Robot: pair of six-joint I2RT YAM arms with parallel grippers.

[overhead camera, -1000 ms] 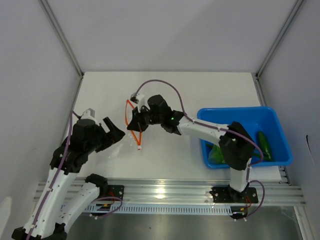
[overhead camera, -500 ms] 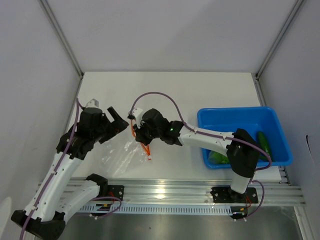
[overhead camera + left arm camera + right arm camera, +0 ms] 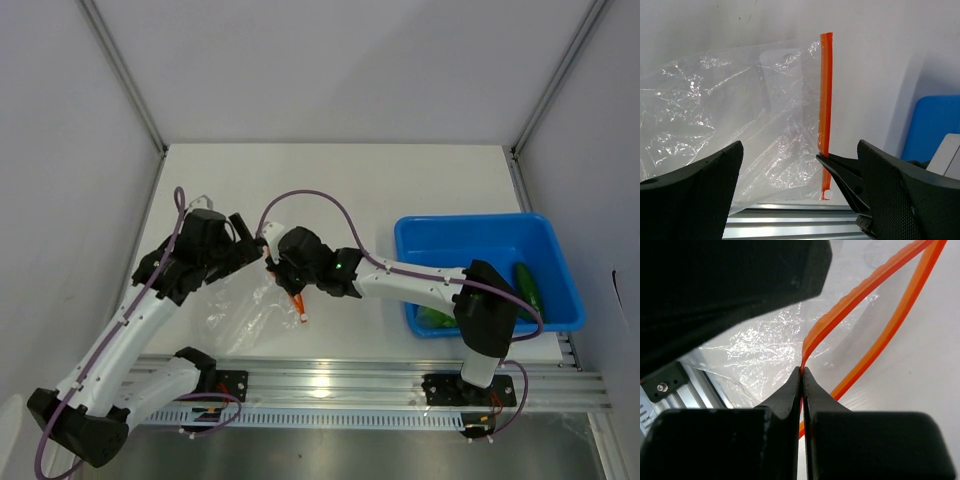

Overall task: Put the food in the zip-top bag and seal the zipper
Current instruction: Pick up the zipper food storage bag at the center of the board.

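1. Right gripper point(image 3: 802, 371) pressed together, pinching zipper point(image 3: 865, 287).
2. Left gripper point(image 3: 800, 145) spread wide, facing bag point(image 3: 240, 310), holding nothing.
3. Bag near, left of centre; food point(image 3: 528, 290) in bin point(image 3: 470, 232), right.

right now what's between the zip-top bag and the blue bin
Top view: only the right arm's forearm, stretched above otherwise bare table between blue bin and zip-top bag.
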